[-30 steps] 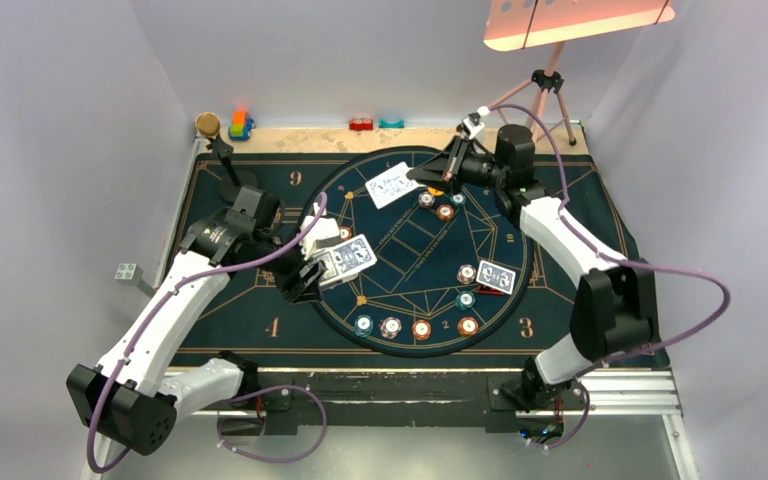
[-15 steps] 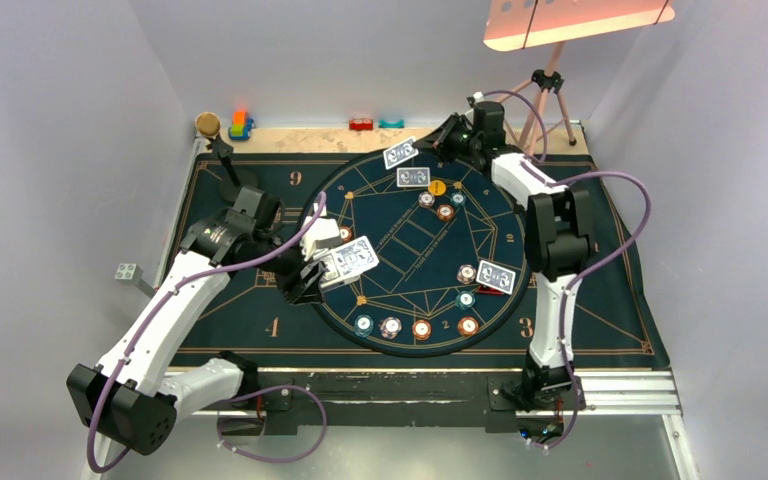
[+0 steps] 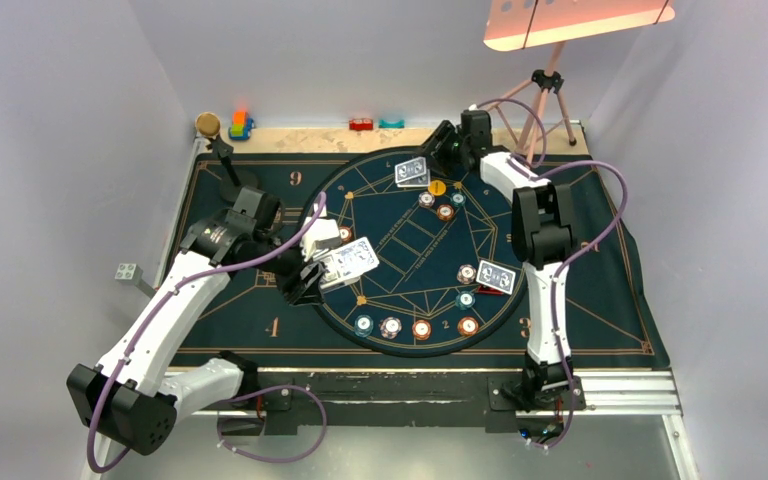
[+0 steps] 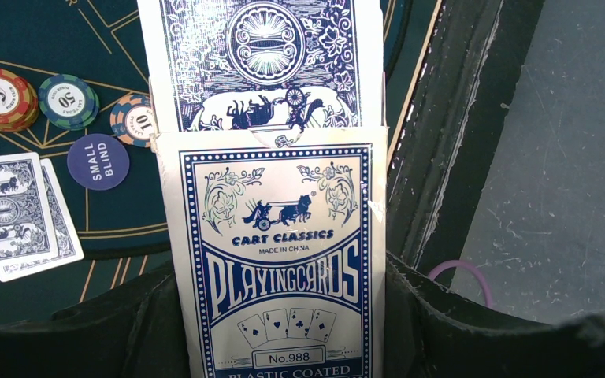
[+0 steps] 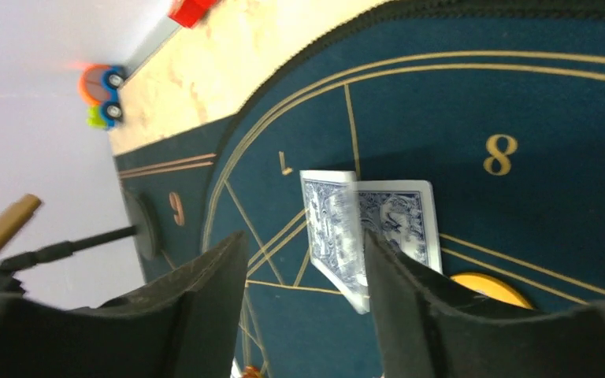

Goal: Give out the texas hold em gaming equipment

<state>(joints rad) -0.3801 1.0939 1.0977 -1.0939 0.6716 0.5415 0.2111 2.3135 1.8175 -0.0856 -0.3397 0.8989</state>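
Blue felt mat [image 3: 600,320] lies across your table. Your left gripper [image 3: 312,268] is clamped on the card box [image 4: 274,260] over the round layout's left rim, with one card [image 4: 261,55] poking out of the top (patterned back up). Your right gripper [image 3: 444,143] hangs at the far side with its fingers spread and nothing between them. Below it two cards [image 5: 394,220] lie overlapping, backs up, near the gold 8. Just beside them sits the yellow disc [image 3: 438,187], then three chips [image 3: 445,211]. Four more chips [image 3: 421,328] line the near rim.
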